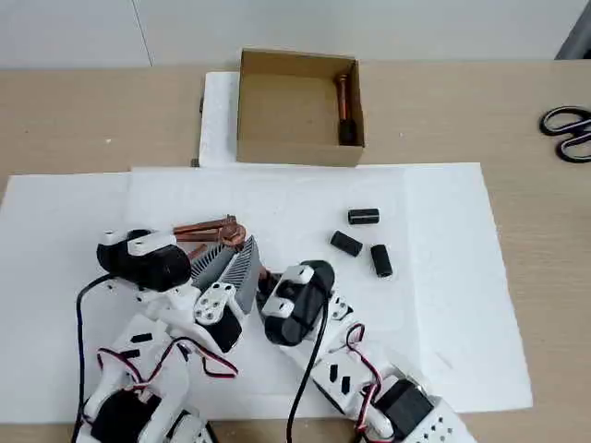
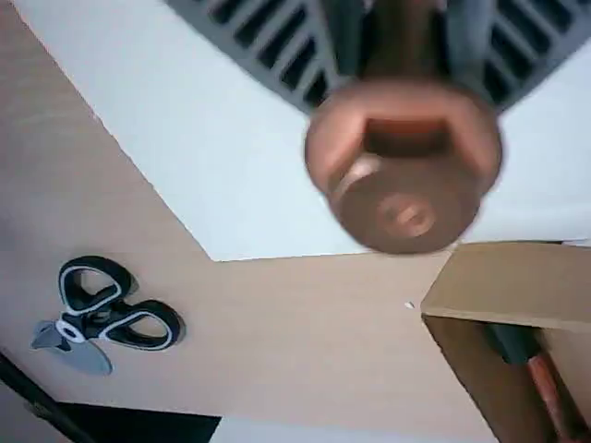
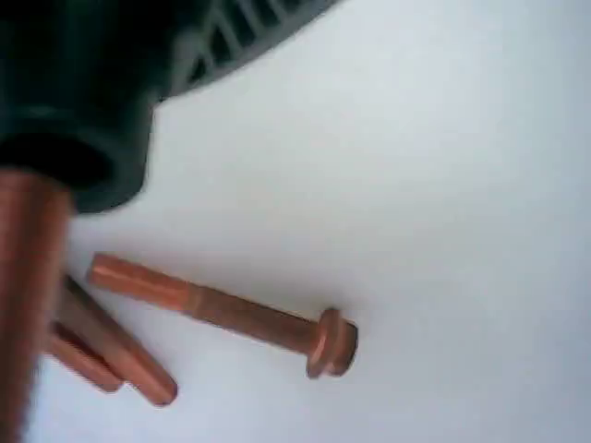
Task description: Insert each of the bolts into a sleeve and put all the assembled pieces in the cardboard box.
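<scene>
My left gripper [image 1: 236, 247] is shut on a copper bolt [image 2: 406, 175]; the bolt's flanged head [image 1: 233, 233] sticks out past the grey fingers [image 2: 268, 37]. My right gripper [image 1: 270, 284] sits close beside it, shut on a black sleeve [image 3: 83, 138]. The held bolt's shaft [image 3: 28, 277] meets the sleeve's open end. Several loose bolts [image 1: 199, 228] lie on the paper by the left arm, one of them whole [image 3: 231, 314] in the right wrist view. Three loose sleeves [image 1: 363, 217] lie to the right. The cardboard box [image 1: 295, 152] at the back holds one assembled piece [image 1: 344, 106].
White paper [image 1: 443, 305] covers the work area on the wooden table. Black scissors [image 1: 568, 132] lie at the far right edge, also in the left wrist view as scissors [image 2: 106, 305]. The box's corner [image 2: 517, 286] shows beyond the held bolt.
</scene>
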Available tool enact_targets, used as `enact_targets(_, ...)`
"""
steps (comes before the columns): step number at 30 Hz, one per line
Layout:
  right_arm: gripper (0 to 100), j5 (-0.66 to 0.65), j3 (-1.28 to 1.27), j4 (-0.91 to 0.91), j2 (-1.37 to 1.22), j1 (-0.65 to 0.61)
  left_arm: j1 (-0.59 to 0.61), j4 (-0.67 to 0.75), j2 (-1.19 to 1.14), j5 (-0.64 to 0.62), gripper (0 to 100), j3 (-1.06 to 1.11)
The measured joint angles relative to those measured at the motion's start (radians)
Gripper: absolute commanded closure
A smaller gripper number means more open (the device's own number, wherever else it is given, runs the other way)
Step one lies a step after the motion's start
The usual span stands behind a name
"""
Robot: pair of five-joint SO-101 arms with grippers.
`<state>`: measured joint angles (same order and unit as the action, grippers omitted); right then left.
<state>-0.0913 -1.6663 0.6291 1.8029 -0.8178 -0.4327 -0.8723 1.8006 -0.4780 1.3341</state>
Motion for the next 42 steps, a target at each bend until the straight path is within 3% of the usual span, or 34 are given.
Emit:
enact_targets(21,99.5,0.0,0.0,0.0,0.0,-0.002,0.0,-0.037,0.0,0.0,99,0.0)
enact_targets(28,99.5,0.0,0.0,0.0,0.0,-0.002,-0.072,-0.143,0.0,0.0,99,0.0)
enact_targets(42,99.5,-0.043,0.002,-0.018,-0.002,-0.005,-0.097,-0.199,0.008,0.0,99,0.057)
